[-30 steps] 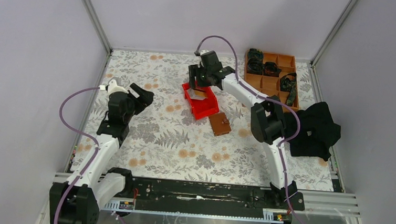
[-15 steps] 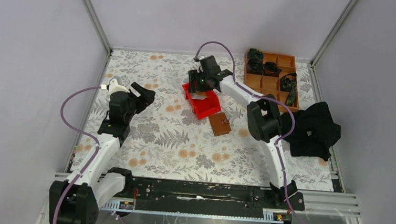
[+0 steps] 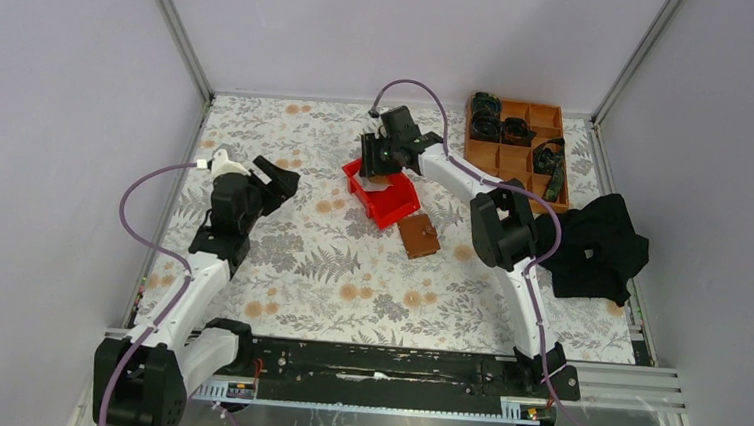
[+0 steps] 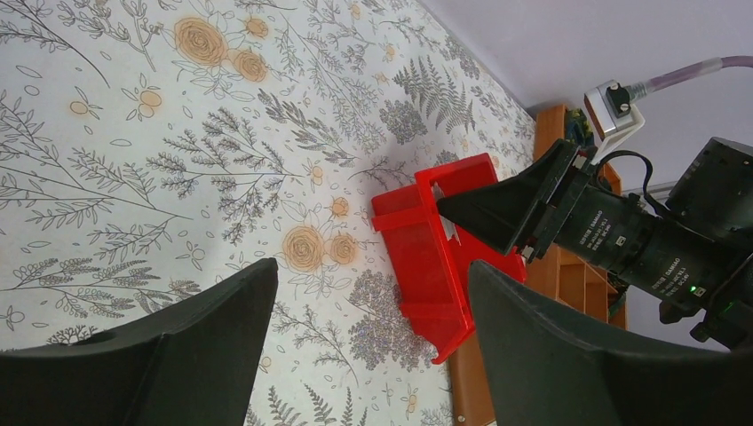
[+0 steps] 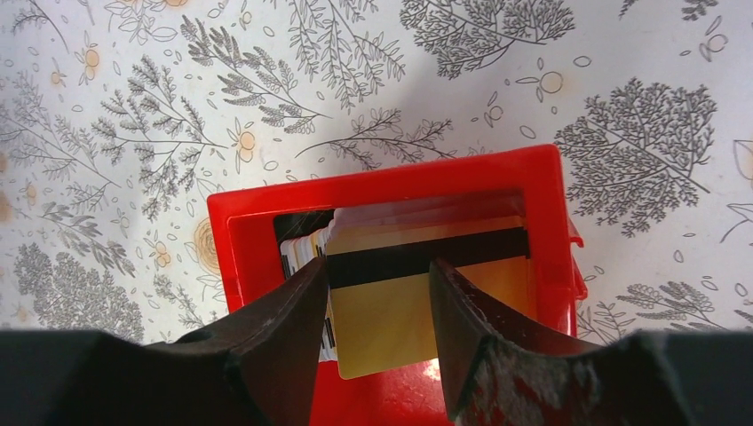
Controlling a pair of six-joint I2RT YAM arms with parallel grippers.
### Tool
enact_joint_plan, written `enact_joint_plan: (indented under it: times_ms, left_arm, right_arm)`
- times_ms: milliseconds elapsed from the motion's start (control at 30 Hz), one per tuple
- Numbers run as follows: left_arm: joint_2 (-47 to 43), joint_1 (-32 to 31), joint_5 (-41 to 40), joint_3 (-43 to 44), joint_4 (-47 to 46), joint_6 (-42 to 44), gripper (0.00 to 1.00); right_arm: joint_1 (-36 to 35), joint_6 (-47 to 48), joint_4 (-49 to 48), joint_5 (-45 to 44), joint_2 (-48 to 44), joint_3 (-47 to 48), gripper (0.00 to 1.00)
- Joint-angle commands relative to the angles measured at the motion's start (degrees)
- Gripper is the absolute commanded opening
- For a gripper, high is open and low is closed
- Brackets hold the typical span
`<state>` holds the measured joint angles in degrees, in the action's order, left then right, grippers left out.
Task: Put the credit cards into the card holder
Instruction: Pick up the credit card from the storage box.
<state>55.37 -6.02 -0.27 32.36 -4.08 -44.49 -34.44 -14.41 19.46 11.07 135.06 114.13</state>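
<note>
Right gripper [image 5: 377,266] jaws stand part-open astride the gold card [image 5: 391,319] in the red bin [image 5: 355,182], hold indeterminate; left gripper [image 4: 371,271] gapes empty; a slack pinch risks lifting 2 credit cards [image 5: 306,256].

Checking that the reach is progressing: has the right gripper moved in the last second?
Yes. In the top view the right gripper has lowered a little, at the red bin.

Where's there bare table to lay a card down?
Bare: the wide strip between the card holder and the near rail, and the stretch between the left gripper and the red bin. Crowded: far right, around the compartment tray and black cloth.
</note>
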Motion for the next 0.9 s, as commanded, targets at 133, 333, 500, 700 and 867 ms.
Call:
enact_joint_plan:
  times_ms: [133, 333, 500, 700, 867]
  left_arm:
    - [1.2, -1.8, -1.1, 0.5, -4.6, -1.1, 0.85]
    - [1.8, -3.6, -2.5, 0.7, -5.2, -1.7, 0.85]
    - [2.1, -4.9, -3.7, 0.9, -5.5, -2.1, 0.85]
    - [2.4, -6.5, -5.0, 1.1, -5.7, -2.7, 0.85]
    - [3.0, -7.8, -5.9, 1.7, -5.8, -2.9, 0.85]
  right_arm:
    - [-0.3, -1.6, 1.3, 4.5, -1.6, 1.1, 0.5]
    - [-0.3, -1.8, 1.7, 5.9, -2.7, 0.8, 0.46]
    - [-0.3, -1.6, 2.0, 6.6, -3.7, 0.7, 0.45]
    - [-0.3, -1.2, 2.5, 7.2, -4.8, 0.6, 0.42]
    - [-0.3, -0.6, 3.1, 7.2, -5.5, 0.6, 0.42]
